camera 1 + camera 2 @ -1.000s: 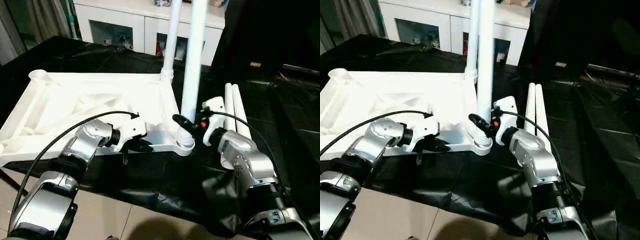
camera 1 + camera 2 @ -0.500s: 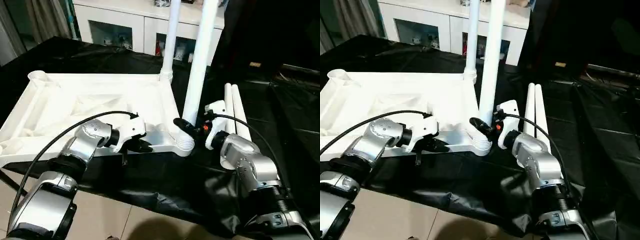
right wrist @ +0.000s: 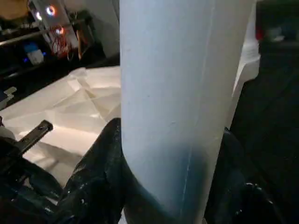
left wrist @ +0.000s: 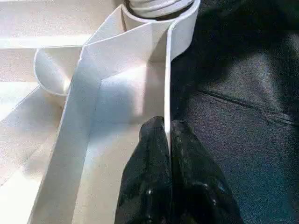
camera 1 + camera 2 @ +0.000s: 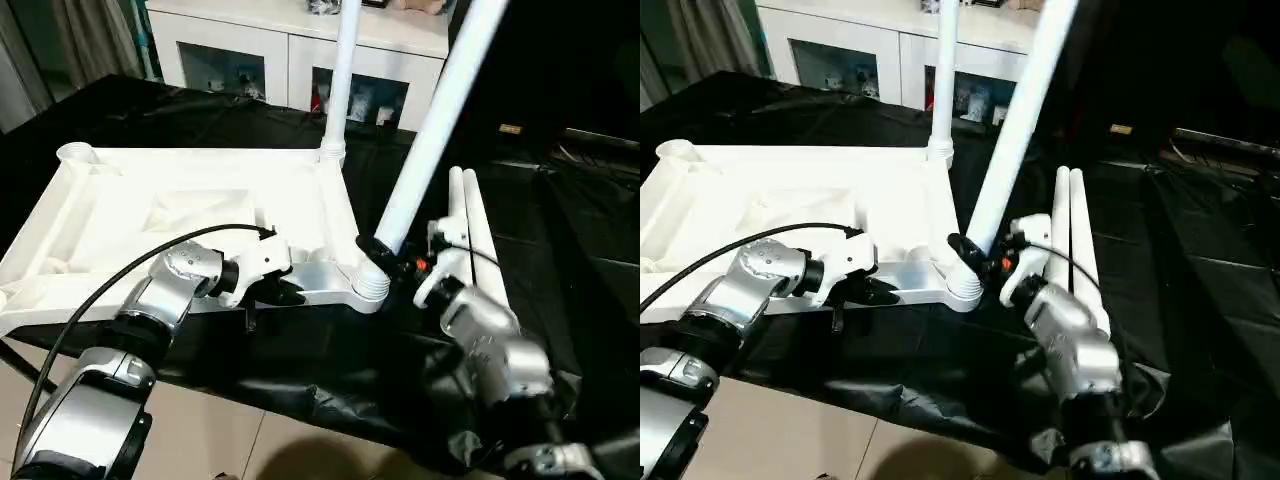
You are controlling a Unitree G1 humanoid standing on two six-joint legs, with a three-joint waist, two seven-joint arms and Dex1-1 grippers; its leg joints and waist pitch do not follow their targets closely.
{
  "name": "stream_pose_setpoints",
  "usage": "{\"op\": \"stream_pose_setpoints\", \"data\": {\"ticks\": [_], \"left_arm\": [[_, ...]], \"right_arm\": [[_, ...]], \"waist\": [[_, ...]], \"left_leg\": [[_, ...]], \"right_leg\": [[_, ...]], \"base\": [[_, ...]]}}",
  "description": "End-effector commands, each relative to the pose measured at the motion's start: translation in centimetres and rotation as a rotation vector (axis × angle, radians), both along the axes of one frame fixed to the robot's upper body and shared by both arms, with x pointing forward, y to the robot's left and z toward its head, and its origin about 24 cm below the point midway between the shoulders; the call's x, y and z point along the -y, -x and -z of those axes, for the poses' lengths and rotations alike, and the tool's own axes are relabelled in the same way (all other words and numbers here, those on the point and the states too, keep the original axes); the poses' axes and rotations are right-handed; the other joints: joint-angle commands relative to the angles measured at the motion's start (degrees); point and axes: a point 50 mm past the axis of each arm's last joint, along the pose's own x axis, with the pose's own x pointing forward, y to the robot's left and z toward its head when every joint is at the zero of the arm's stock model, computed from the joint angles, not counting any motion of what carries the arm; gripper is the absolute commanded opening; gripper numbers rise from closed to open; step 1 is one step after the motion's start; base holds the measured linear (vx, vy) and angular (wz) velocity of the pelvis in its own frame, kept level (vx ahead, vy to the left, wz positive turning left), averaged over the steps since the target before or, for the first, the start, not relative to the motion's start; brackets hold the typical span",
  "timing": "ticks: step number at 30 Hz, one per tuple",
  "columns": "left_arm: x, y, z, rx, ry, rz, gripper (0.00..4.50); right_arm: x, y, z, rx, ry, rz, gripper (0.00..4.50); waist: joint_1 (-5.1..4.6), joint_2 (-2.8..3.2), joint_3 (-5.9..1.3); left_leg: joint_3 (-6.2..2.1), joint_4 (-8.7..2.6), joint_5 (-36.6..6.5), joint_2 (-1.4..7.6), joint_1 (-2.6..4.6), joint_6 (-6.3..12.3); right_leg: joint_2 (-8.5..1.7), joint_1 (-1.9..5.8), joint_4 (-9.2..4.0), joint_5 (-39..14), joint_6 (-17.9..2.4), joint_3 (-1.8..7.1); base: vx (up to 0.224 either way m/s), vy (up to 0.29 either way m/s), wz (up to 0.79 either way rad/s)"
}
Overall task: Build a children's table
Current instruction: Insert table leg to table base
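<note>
The children's table lies upside down: its white ribbed tabletop (image 5: 190, 195) rests on the black sheet. One white leg (image 5: 343, 80) stands upright in the far right corner socket. A second leg (image 5: 432, 135) leans steeply to the right, its threaded end at the near right socket (image 5: 369, 286). My right gripper (image 5: 388, 250) is closed around this leg just above the socket, and the right wrist view shows a black finger (image 3: 96, 186) on each side of the tube (image 3: 173, 93). My left gripper (image 4: 167, 140) is shut on the tabletop's thin near rim (image 4: 168, 79). Two more legs (image 5: 470, 215) lie side by side to the right.
The black-sheeted worktable (image 5: 310, 360) ends close in front of me, with tiled floor below. A white cabinet (image 5: 250, 55) with glass doors stands behind the table. Dark folds of sheet cover the right side.
The leg in my right gripper has tipped from upright to a steep lean toward the right, and my right forearm has swung with it. The left gripper has stayed on the rim.
</note>
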Motion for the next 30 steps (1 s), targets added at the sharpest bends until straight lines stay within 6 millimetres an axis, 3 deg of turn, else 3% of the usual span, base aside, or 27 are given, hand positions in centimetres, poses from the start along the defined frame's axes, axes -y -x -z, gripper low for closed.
{"op": "stream_pose_setpoints", "data": {"ticks": [1, 3, 8, 13, 15, 18, 21, 22, 23, 24, 26, 30], "left_arm": [[-1.0, -0.2, -0.1, 0.025, 0.053, -0.112, 0.0], [-1.2, -0.2, -0.1, 0.026, 0.054, -0.117, 0.0], [-1.4, -0.2, -0.2, 0.031, 0.055, -0.126, 0.0], [-1.5, -0.2, -0.2, 0.028, 0.048, -0.127, 0.0], [-1.5, 0.0, -0.1, 0.021, 0.039, -0.118, 0.0], [-1.6, 0.1, 0.0, 0.017, 0.026, -0.105, 0.0], [-1.8, 0.2, 0.1, 0.021, 0.006, -0.092, 0.0], [-1.9, 0.3, 0.1, 0.021, 0.001, -0.087, 0.0], [-1.9, 0.3, 0.1, 0.021, -0.003, -0.084, 0.0], [-2.0, 0.3, 0.1, 0.021, -0.008, -0.081, 0.0], [-2.1, 0.4, 0.3, 0.019, -0.021, -0.073, 0.0], [-2.1, 0.5, 0.4, 0.019, -0.028, -0.068, 0.0]], "right_arm": [[0.4, 1.6, 3.7, -0.119, 0.081, 0.004, 1.84], [0.3, 2.2, 4.3, -0.101, 0.109, 0.006, 1.84], [0.2, 3.2, 5.1, -0.063, 0.133, 0.023, 1.84], [-0.1, 4.1, 5.9, -0.056, 0.182, -0.04, 1.84], [-0.4, 4.0, 5.8, -0.063, 0.207, -0.102, 1.84], [-0.7, 3.7, 5.5, -0.073, 0.223, -0.159, 1.84], [-0.9, 2.9, 5.0, -0.09, 0.249, -0.241, 1.84], [-0.8, 2.7, 4.7, -0.095, 0.257, -0.267, 1.84], [-0.8, 2.5, 4.6, -0.098, 0.261, -0.282, 1.84], [-0.8, 2.3, 4.4, -0.1, 0.279, -0.308, 1.84], [-0.6, 1.5, 3.7, -0.101, 0.32, -0.367, 1.84], [-0.5, 0.9, 3.0, -0.099, 0.345, -0.416, 1.84]], "waist": [[0.43, 0.71, -2.98], [0.43, 1.03, -2.93], [0.3, 1.05, -2.89], [0.19, 1.0, -2.72], [0.13, 0.49, -2.69], [0.01, 0.53, -2.64], [-0.37, 0.03, -2.52], [-0.35, -0.24, -2.63], [-0.32, -0.04, -2.53], [-0.32, -0.04, -2.53], [-0.34, -0.76, -2.58], [-0.32, -0.94, -2.63]], "left_leg": [[-0.63, -4.5, -17.87, 1.62, 0.42, -0.83], [-0.76, -4.64, -18.43, 1.6, 0.46, -0.94], [-0.66, -4.68, -19.56, 1.51, 0.51, -0.43], [-0.82, -4.88, -20.47, 1.44, 0.48, -0.15], [-0.76, -4.84, -20.68, 1.43, 0.56, 0.12], [-0.9, -4.91, -20.9, 1.41, 0.41, 0.26], [-1.11, -4.94, -20.96, 1.37, 0.14, 0.29], [-1.11, -4.85, -21.04, 1.38, 0.34, 0.25], [-1.09, -4.82, -21.19, 1.45, 0.58, 0.13], [-1.09, -4.82, -21.19, 1.45, 0.58, 0.13], [-1.06, -4.77, -20.47, 1.41, 0.47, 0.22], [-0.87, -4.59, -19.85, 1.48, 0.71, 0.37]], "right_leg": [[-4.82, 2.19, -5.07, -19.57, -9.85, 2.82], [-4.77, 2.23, -5.09, -19.73, -9.86, 2.79], [-4.6, 2.11, -5.18, -19.35, -10.16, 2.87], [-4.63, 2.11, -5.66, -23.75, -8.69, 2.82], [-4.6, 2.03, -5.8, -24.8, -8.31, 2.84], [-4.7, 2.05, -5.91, -26.75, -7.59, 2.77], [-4.83, 2.04, -6.3, -30.91, -5.95, 2.57], [-4.82, 1.95, -6.31, -31.3, -5.8, 2.54], [-4.85, 1.62, -6.5, -31.66, -5.66, 2.63], [-4.85, 1.62, -6.5, -31.66, -5.66, 2.63], [-4.83, 1.69, -6.37, -31.77, -5.47, 2.6], [-4.78, 1.4, -6.28, -30.54, -6.02, 2.64]], "base": [[0.0, 0.0, 0.0], [0.0, 0.0, 0.0], [0.0, 0.0, 0.0], [0.0, 0.0, 0.0], [0.0, 0.0, 0.0], [0.0, 0.0, 0.0], [0.0, 0.0, 0.0], [0.0, 0.0, 0.0], [0.0, 0.0, 0.0], [0.0, 0.0, 0.0], [0.0, 0.0, 0.0], [0.0, 0.0, 0.0]]}}
